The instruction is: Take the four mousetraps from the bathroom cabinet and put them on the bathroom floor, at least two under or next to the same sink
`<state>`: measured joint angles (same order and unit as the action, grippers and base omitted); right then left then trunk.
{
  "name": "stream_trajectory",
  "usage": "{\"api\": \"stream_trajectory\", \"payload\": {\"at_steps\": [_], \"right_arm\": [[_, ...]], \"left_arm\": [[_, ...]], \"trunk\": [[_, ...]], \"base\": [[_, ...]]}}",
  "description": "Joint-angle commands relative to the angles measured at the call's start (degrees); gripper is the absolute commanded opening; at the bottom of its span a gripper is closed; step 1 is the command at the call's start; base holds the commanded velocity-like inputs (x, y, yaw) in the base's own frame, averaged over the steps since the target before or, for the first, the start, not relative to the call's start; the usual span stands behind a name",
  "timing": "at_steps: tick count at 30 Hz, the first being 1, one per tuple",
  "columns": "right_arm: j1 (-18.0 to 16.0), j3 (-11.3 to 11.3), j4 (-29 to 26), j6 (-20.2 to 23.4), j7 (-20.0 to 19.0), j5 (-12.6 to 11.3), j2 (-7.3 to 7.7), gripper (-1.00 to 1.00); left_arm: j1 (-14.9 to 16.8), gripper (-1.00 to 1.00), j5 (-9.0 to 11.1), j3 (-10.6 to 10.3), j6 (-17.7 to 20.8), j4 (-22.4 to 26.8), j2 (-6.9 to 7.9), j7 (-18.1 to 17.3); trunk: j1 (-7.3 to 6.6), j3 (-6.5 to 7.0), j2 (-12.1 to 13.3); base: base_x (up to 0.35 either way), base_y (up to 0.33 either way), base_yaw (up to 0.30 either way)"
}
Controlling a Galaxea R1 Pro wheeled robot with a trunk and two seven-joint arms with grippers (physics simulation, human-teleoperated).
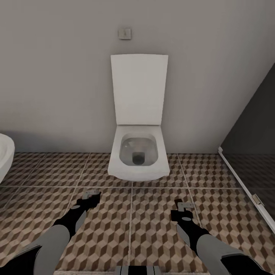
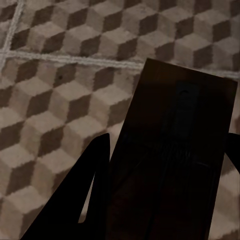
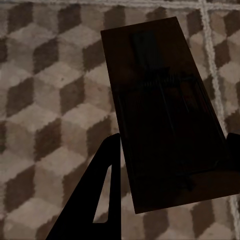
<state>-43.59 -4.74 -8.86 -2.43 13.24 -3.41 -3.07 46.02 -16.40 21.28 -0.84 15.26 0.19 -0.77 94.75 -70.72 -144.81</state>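
Toilet dead ahead against the wall, dark glass panel right, open bathroom floor between. Left gripper clamps 1 mousetrap; right gripper clamps another mousetrap, both above the tiles.

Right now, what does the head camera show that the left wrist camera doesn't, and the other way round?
Head view alone: the white toilet with its lid up against the wall, a dark glass panel at the right, the rim of a white fixture at the left edge, and both arms reaching out low over the tiles. Left wrist view alone: a close look at the mousetrap, a flat dark board clamped between the left gripper's fingers. Shared: the cube-patterned bathroom floor, and the left gripper itself.
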Motion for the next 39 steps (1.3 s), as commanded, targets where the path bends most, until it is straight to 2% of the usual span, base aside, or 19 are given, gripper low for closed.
{"api": "stream_trajectory", "payload": {"at_steps": [1,3,39], "right_arm": [[0.0,-0.4,0.1,-0.2,0.1,-0.5,0.0,-1.0],[0.0,-0.4,0.1,-0.2,0.1,-0.5,0.0,-1.0],[0.0,-0.4,0.1,-0.2,0.1,-0.4,0.13,-1.0]], "left_arm": [[0.0,-1.0,-0.6,0.5,-0.1,0.1,-0.05,-0.1],[0.0,-1.0,-0.6,0.5,-0.1,0.1,-0.07,0.0],[0.0,-1.0,-0.9,0.3,0.0,0.2,-0.92,0.1]], "trunk": [[-0.01,-0.04,0.0],[-0.01,-0.04,0.0],[0.92,-8.02,-0.5]], "base": [[0.0,0.0,0.0],[0.0,0.0,0.0],[0.0,0.0,0.0]]}}
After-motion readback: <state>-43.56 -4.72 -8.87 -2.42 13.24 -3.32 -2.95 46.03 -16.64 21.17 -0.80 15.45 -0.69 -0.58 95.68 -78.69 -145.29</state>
